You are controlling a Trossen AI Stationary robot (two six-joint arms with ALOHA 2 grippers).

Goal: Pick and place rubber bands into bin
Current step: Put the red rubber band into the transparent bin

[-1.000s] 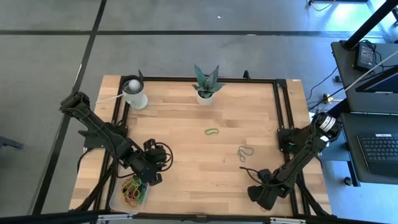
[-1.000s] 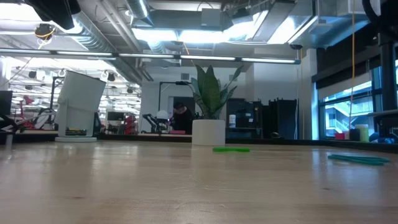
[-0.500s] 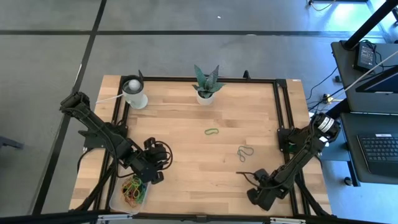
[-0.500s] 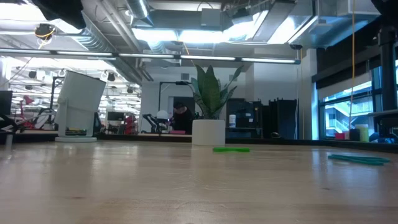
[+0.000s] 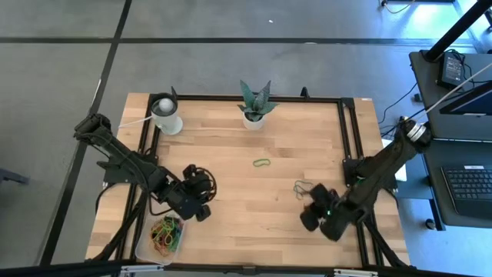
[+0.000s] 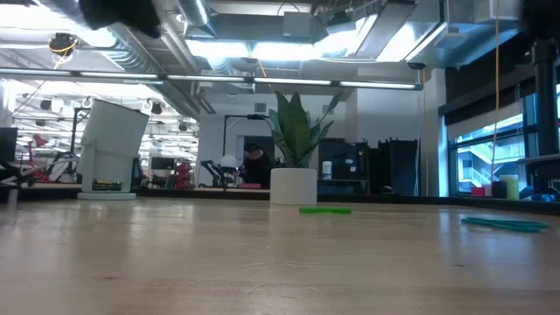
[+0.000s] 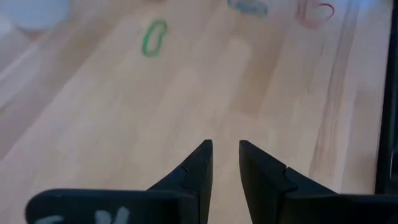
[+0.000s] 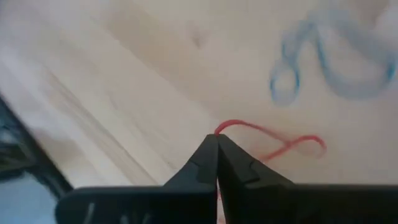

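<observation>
Between the pinched-together tips of the right gripper [image 8: 217, 144] a red rubber band [image 8: 273, 140] is being held, its loop trailing out over the bare wood. Just beyond it a blue-grey rubber band [image 8: 329, 65] is lying flat on the table; from above, this band [image 5: 301, 188] is sitting right beside the right gripper [image 5: 314, 209], toward the table's right half. Farther toward the middle, a green rubber band [image 5: 262, 162] is lying alone, well apart from both arms, with the potted plant [image 5: 254, 104] and a white cup [image 5: 166, 114] standing along the far edge.

Over on the left side, the left gripper [image 5: 201, 208] is hovering above the wood near the bin [image 5: 143, 251], its fingers [image 7: 194, 171] parted by a narrow gap with nothing between them. The clear bin is resting at the table's near left corner, and a tangle of rubber bands [image 5: 166, 233] in green, orange, red and yellow is sitting inside it.
</observation>
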